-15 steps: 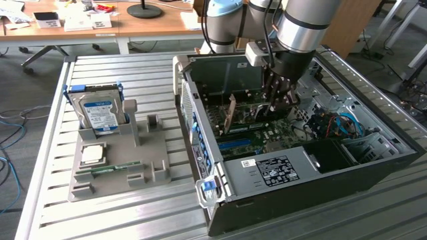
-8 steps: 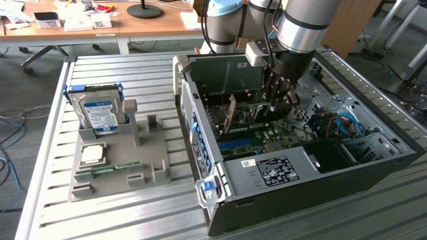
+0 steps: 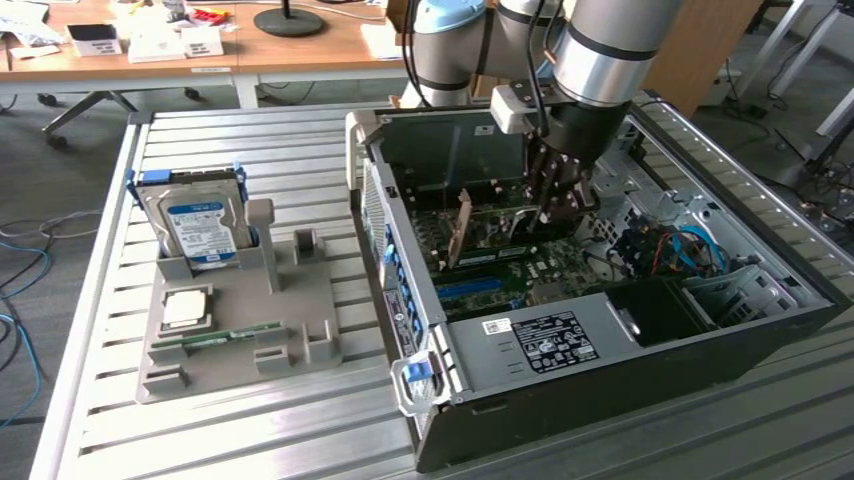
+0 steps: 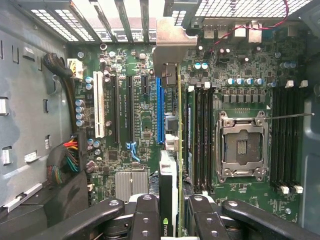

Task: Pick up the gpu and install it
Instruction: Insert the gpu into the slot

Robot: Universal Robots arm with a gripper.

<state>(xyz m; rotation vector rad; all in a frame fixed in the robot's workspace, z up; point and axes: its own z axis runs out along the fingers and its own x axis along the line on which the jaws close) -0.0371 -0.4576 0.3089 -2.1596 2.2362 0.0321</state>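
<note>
Slatted bench (image 3: 267, 430) is topped by a computer case (image 3: 601, 400), at three o'clock from the parts tray (image 3: 307, 300) in the exterior view. Inside, the gpu (image 4: 169, 170) is held on edge by the narrowed tool (image 4: 172, 200) above the motherboard (image 4: 130, 125) slots; pickup is done, seating is judged unfinished.

The exterior view looks down obliquely from well back, taking in the slatted table (image 3: 267, 440) and open computer case (image 3: 601, 400). The wrist view sits behind the gripper (image 4: 170, 212), close over the motherboard (image 4: 140, 125), which both views share
</note>
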